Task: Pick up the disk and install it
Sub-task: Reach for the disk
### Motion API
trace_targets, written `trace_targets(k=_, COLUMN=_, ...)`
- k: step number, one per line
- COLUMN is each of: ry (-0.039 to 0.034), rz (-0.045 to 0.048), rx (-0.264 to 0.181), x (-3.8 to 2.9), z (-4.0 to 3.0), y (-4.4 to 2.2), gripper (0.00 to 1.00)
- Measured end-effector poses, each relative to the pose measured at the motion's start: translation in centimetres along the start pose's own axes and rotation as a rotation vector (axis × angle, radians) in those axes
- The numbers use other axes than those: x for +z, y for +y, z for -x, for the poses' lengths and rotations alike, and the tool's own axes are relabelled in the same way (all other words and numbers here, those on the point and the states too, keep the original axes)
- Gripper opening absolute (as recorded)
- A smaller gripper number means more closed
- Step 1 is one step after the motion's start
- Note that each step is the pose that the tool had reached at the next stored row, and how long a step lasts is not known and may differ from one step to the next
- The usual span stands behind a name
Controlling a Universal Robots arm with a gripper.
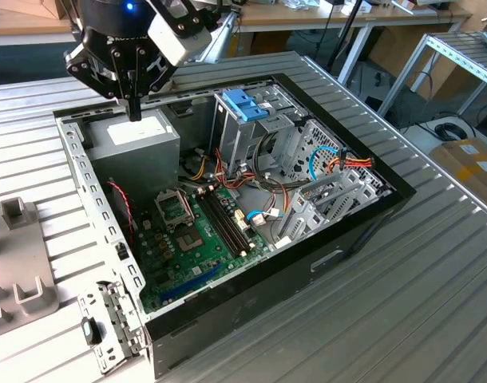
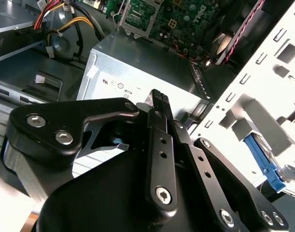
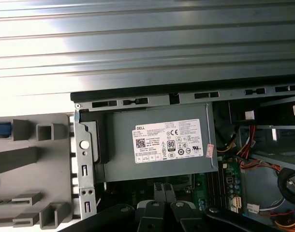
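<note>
My gripper (image 1: 134, 110) hangs shut, with nothing between its fingers, just above the grey power-supply box (image 1: 136, 137) at the back corner of the open computer case (image 1: 227, 199). In the second wrist view the two black fingertips (image 3: 159, 190) lie pressed together over the box's white label (image 3: 169, 141). A blue-edged flat piece (image 2: 264, 162), which looks like the disk's frame, stands in the grey holder (image 3: 36, 169) outside the case wall. The same blue edge (image 3: 1, 129) shows in the first wrist view. The gripper is well apart from it.
Inside the case are the green motherboard (image 1: 195, 231), loose cables (image 1: 267, 207) and a metal drive cage with a blue handle (image 1: 245, 104). The perforated case wall (image 1: 92, 199) runs between the gripper and the holder (image 1: 20, 271). The case lies on a ribbed metal table (image 1: 403, 287).
</note>
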State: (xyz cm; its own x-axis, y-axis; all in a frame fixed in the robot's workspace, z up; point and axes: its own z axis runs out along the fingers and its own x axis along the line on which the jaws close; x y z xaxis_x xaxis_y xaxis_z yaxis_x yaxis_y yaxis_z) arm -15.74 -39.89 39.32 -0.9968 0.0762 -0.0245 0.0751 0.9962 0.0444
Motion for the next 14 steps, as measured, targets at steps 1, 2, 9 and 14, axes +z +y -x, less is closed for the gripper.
trace_targets(k=1, ry=0.0, rz=0.0, rx=0.0, x=0.0, z=-0.07, y=0.0, gripper=0.1)
trace_targets(k=2, ry=0.0, rz=0.0, rx=0.0, x=0.0, z=-0.12, y=-0.01, gripper=0.1)
trace_targets(k=9, ry=0.0, rz=0.0, rx=0.0, x=-0.01, z=-0.51, y=-0.04, gripper=0.1)
trace_targets(k=14, ry=0.0, rz=-0.0001, rx=0.0, x=-0.02, z=-0.92, y=-0.07, gripper=0.1)
